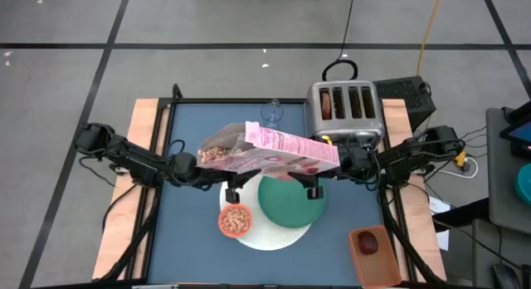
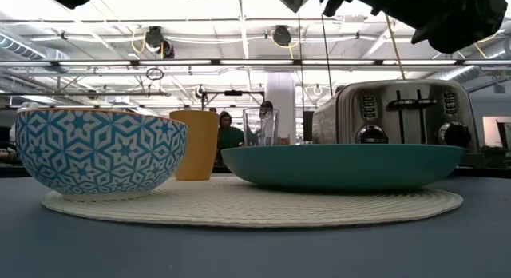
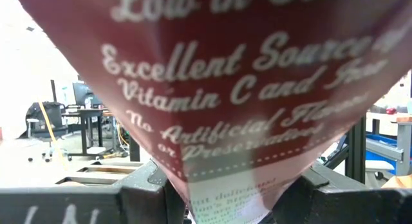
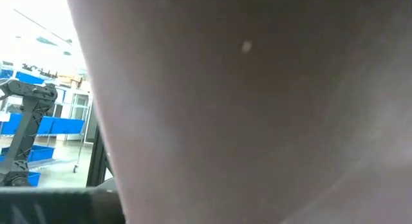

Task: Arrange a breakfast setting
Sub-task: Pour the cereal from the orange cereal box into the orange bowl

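Bowl (image 1: 235, 219) nearest, cereal inside. Both grippers, left (image 1: 217, 160) and right (image 1: 330, 160), clamp the cereal box (image 1: 278, 148) aloft, tipped leftward, likely for pouring.

The cereal box (image 3: 244, 89) reads "Excellent Source of Vitamin C and Iron" and "No Artificial Flavors or Preservatives"; the line above is cut off.

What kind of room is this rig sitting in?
Probably an open lab or workshop, not a kitchen: exposed ceiling pipes and strip lights, grey floor marked with dark tape lines, blue storage bins on racks.
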Available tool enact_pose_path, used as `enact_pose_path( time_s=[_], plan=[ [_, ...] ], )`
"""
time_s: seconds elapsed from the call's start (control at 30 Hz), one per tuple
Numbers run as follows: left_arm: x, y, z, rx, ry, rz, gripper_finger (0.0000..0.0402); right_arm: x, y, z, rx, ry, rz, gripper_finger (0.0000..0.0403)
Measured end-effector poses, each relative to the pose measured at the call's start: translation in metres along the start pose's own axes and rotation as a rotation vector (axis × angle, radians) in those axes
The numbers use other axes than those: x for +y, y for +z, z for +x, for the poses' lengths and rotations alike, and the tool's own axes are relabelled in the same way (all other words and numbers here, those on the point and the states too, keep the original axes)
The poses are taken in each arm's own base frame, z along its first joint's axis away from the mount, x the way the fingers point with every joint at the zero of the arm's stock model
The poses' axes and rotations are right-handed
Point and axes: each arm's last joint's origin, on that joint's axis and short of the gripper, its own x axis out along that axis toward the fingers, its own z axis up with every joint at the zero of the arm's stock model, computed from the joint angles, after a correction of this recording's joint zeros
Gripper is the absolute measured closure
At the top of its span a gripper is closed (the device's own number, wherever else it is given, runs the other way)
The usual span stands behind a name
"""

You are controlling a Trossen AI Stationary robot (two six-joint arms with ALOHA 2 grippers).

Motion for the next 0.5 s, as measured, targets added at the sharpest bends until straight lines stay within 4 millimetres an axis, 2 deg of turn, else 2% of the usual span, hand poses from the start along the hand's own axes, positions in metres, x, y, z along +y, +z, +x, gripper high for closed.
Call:
enact_pose_path(
  time_s=[0.27,0.5],
  plan=[
    [0.0,-0.0001,0.0,0.0,0.0,-0.002,0.0234,0.0,0.0,0.0,0.0,0.001,0.001,0.0172],
    [0.0,0.0002,0.0,-0.002,-0.001,-0.003,0.0234,0.0004,-0.0021,-0.0002,0.016,0.007,0.002,0.0124]
  ],
)
